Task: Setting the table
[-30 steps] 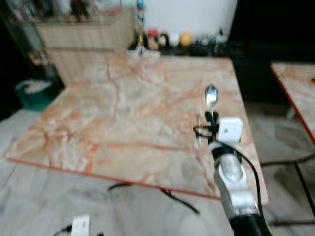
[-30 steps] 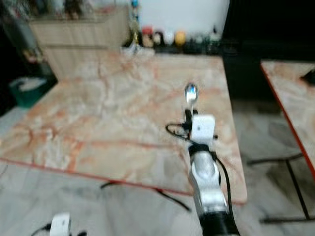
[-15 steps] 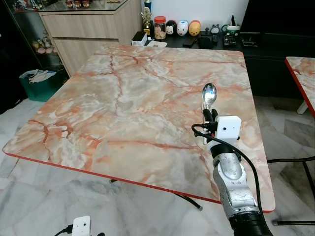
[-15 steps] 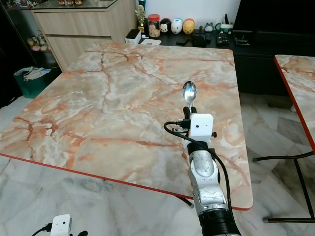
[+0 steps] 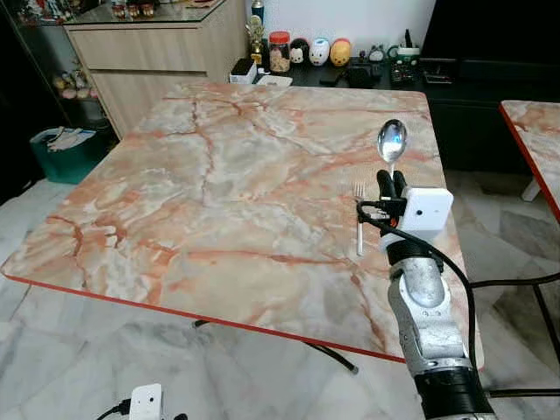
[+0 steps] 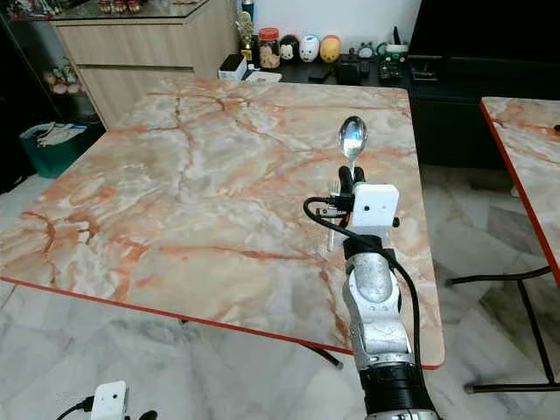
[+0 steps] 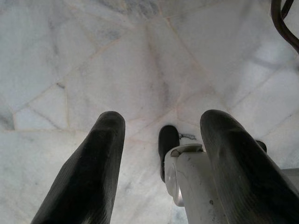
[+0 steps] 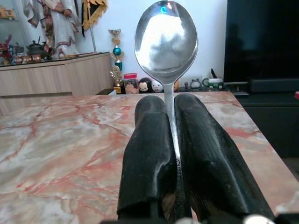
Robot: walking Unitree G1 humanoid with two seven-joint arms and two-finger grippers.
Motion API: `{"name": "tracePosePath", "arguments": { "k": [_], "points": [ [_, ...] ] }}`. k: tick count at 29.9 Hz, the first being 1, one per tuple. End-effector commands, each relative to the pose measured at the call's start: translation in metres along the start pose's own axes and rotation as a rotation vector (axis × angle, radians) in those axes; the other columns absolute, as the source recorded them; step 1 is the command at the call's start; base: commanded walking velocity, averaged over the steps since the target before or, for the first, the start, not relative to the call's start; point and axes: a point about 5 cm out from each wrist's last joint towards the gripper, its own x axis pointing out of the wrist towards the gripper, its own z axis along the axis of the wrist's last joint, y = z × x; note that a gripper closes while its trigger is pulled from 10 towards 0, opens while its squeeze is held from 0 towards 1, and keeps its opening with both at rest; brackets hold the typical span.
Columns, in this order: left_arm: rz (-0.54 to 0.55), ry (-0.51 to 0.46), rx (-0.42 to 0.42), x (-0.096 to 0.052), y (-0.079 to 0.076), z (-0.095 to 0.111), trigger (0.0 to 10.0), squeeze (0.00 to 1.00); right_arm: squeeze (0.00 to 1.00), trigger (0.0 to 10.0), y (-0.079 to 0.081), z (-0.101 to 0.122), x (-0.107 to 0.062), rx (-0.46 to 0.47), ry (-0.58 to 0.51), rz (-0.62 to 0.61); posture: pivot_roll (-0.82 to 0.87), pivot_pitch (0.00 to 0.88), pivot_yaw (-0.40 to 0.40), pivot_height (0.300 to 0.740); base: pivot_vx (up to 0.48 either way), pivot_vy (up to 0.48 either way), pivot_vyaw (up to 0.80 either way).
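My right gripper (image 5: 391, 178) is shut on a silver spoon (image 5: 391, 140), holding it upright by the handle with the bowl pointing up, above the right side of the marble table (image 5: 219, 184). In the right wrist view the spoon (image 8: 166, 42) stands clamped between both black fingers (image 8: 145, 154). A silver fork (image 5: 359, 219) lies flat on the table just left of this gripper. My left gripper (image 7: 161, 161) hangs idle and open over the pale tiled floor.
A wooden cabinet (image 5: 157, 48) stands behind the table at the left. Jars and small figurines (image 5: 311, 51) line a dark low unit at the back. A second marble table (image 5: 534, 131) stands at the right. A teal bin (image 5: 61, 153) sits at the left.
The view has sharpened from blur and shifted slightly. My right gripper with the spoon has moved a little up and to the right, uncovering the fork on the table.
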Motion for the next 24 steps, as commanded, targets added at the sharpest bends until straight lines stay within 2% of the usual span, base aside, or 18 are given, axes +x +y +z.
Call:
{"name": "tracePosePath", "arguments": {
  "k": [1,13,19,24],
  "points": [
    [0.008,0.021,0.007,-0.0022,0.0041,-0.0069,10.0,0.00,0.00,10.0,0.0029,0.0045,0.0007,0.010,-0.011,0.003,-0.11,0.000,0.056,0.740,0.000,-0.296,0.00],
    [0.006,0.020,0.000,-0.0015,0.0028,-0.0054,10.0,0.00,0.00,10.0,0.0013,0.0102,0.0069,0.042,-0.030,0.001,-0.11,0.000,0.051,0.740,0.000,-0.325,0.00],
    [0.004,0.015,-0.009,-0.0013,0.0022,-0.0047,10.0,0.00,0.00,10.0,0.0041,0.0084,0.0065,0.050,-0.019,0.009,-0.11,0.000,0.049,0.740,0.000,-0.352,-0.72],
    [0.003,0.014,-0.011,-0.0012,0.0018,-0.0043,10.0,0.00,0.00,10.0,0.0034,0.0092,0.0068,0.042,-0.028,0.003,-0.11,0.000,0.048,0.740,0.000,-0.356,-0.30]
  ]
}}
